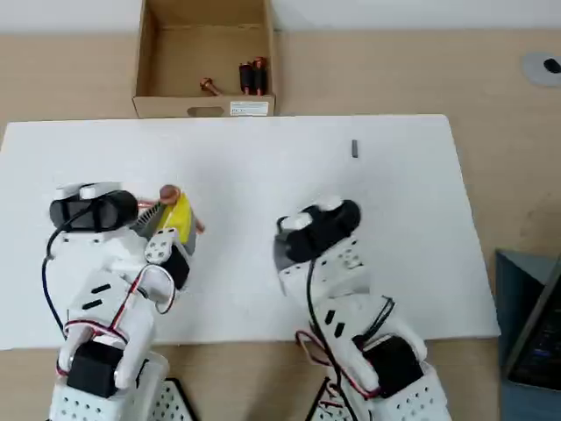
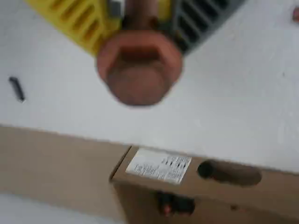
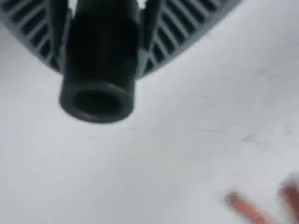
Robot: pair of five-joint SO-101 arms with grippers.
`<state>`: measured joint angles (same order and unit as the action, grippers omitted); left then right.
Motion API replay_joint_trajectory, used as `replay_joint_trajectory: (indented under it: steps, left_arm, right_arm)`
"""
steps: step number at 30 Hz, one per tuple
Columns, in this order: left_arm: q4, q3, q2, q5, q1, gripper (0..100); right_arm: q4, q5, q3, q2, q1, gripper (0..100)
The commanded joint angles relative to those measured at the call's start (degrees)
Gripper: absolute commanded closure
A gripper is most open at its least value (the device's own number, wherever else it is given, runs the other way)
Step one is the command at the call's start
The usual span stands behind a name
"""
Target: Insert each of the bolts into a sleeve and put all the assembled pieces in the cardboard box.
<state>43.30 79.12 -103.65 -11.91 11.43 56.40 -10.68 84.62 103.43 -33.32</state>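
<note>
— From above, where do things stand?

— The left gripper (image 1: pixel 172 209) is clamped on a copper-coloured metal bolt (image 1: pixel 170 194) over the left of the white mat (image 1: pixel 263 289). The right arm (image 1: pixel 317 230) hangs mid-mat, well apart. The open brown cardboard box (image 1: pixel 147 61) at the far edge has two sleeved pieces (image 1: pixel 252 77) and a loose copper bolt (image 1: pixel 209 86) in it. A small thin dark-grey object lies on the mat, far right.

— And the left wrist camera?

— The bolt head faces the lens, pinched between the yellow finger (image 2: pixel 70 18) and the grey finger (image 2: pixel 201 16). The shank is hidden behind the head, so I can't judge its tilt.

— The right wrist?

— The right gripper (image 3: pixel 100 42) clasps a black cylindrical plastic sleeve (image 3: pixel 97 88), open bore forward. The copper smears at the corner are probably the bolt, too blurred to be sure.

— So how to mate them well?

— I'd line the shank up with the bore first, close in slowly and straight, and hold both grips firm until it seats. From above, the sleeve is hidden under the right wrist, so alignment has to be judged from the wrist cameras.
</note>
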Motion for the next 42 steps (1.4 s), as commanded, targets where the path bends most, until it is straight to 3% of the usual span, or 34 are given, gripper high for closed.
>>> replay_joint_trajectory:
  steps: [1,8,18,25,42]
  left_arm:
    - [-4.40,-5.19,-0.84,-2.29,0.79,100]
    - [-4.31,-9.05,-0.75,-10.64,1.67,100]
    - [-4.22,-8.79,-0.75,-10.90,9.49,100]
    - [2.64,-10.46,-0.75,-10.90,12.92,100]
    - [3.16,-10.55,-0.84,-10.90,12.75,100]
  right_arm:
    - [-1.58,1.67,0.40,6.37,-3.65,98.9]
    - [-7.82,7.82,2.86,6.37,-6.20,98.9]
    - [-10.64,11.34,3.12,6.37,-10.86,98.9]
    - [-10.64,12.92,3.12,6.37,-10.68,98.9]
    - [-13.27,12.92,2.77,6.37,-10.86,98.9]
